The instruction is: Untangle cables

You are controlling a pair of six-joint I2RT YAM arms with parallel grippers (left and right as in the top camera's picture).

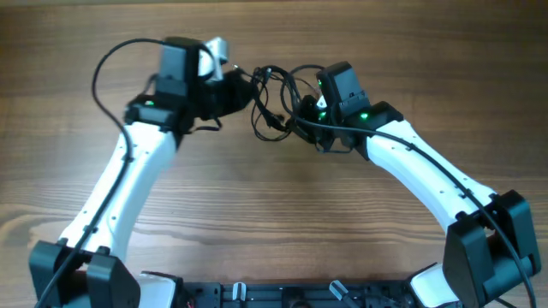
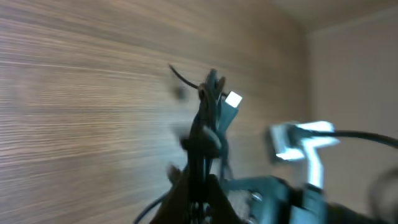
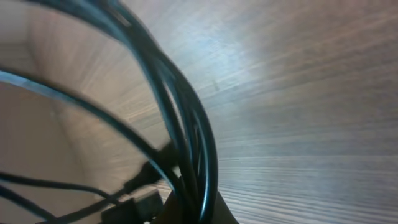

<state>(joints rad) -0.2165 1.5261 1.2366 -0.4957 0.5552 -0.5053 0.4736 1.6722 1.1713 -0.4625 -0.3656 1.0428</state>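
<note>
At the left of the overhead frame, we saw the left arm rise from the lower left corner towards the upper middle. There the left gripper sat high above the wooden table. In its blurred wrist view its fingers met at a narrow point at the bottom centre, pinched tight on a bunch of the cables. A silver plug stuck out at the top of that bunch, near the middle of the frame.

In the overhead view the cables made a small dark tangle of loops in the upper middle, strung between the two grippers and touching both.

Just right of the tangle was the right gripper, with the right arm running down to the lower right corner. In the right wrist view, thick-looking dark strands swept from the upper left down to the bottom centre. They ran in between the fingertips at the frame's lower edge, and we judged that claw clamped narrow on them.
</note>
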